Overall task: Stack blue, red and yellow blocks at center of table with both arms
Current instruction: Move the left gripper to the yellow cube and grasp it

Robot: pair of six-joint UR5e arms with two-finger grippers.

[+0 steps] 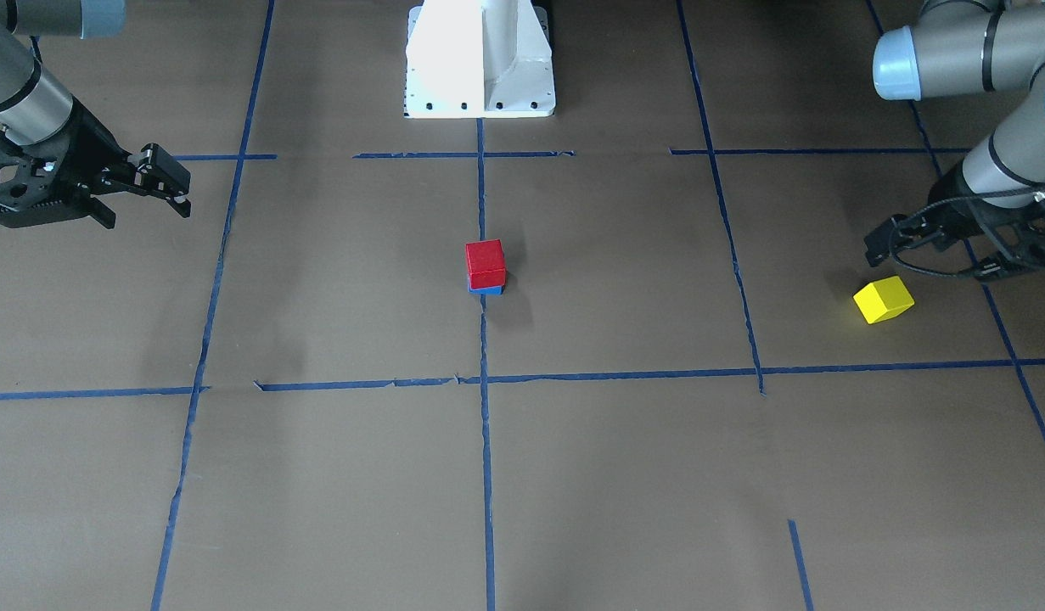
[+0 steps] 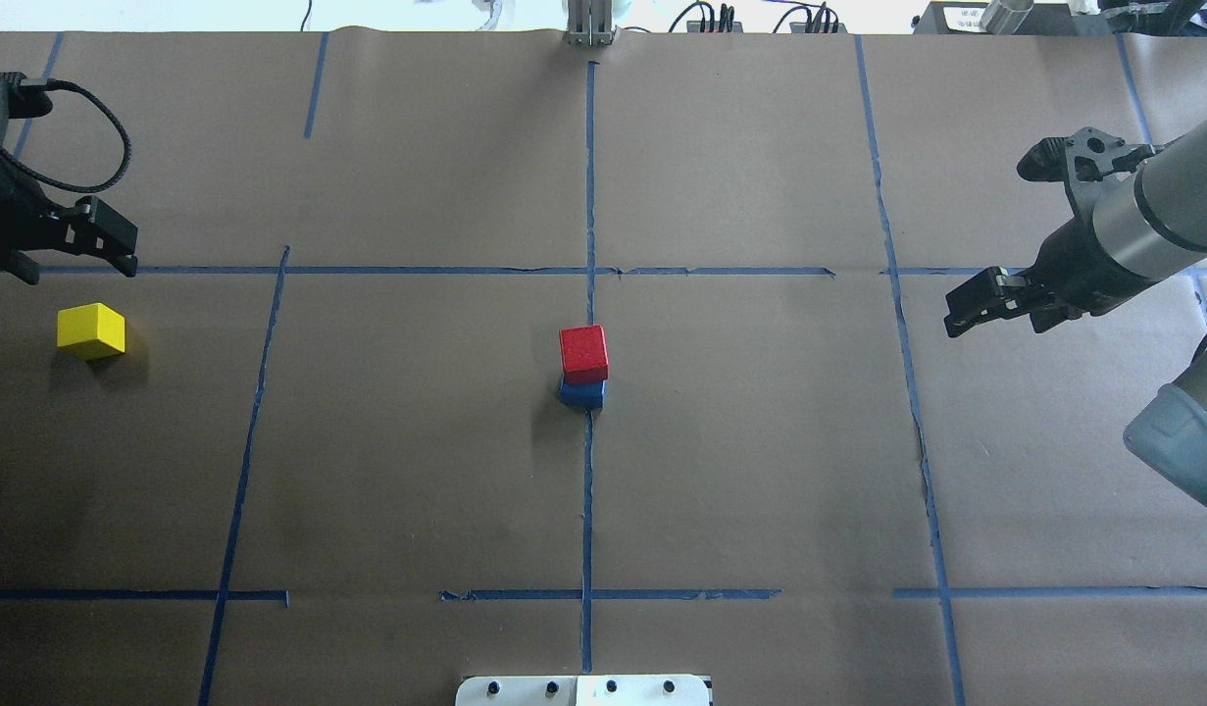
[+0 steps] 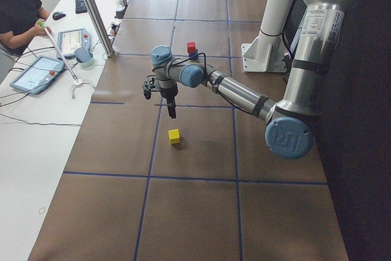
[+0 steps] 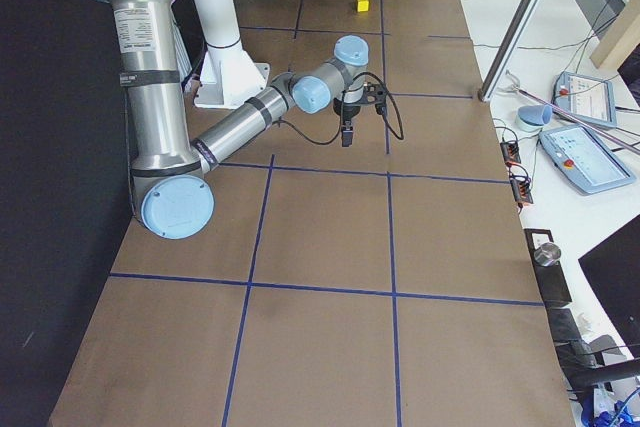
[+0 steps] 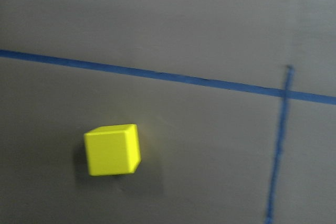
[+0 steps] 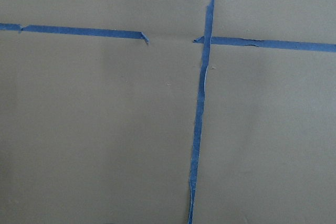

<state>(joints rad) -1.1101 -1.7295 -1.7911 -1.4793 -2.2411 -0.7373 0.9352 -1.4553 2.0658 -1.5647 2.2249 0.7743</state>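
Observation:
A red block sits on a blue block at the table's centre, also seen in the front view. A yellow block lies alone on the brown paper at the robot's far left and shows in the left wrist view. My left gripper hovers open and empty just beyond the yellow block, not touching it. My right gripper is open and empty above the table's right side, far from the stack.
The robot's white base stands at the table's near edge. Blue tape lines grid the brown paper. A white side table with tablets, a metal pole and an operator lies beyond the far edge.

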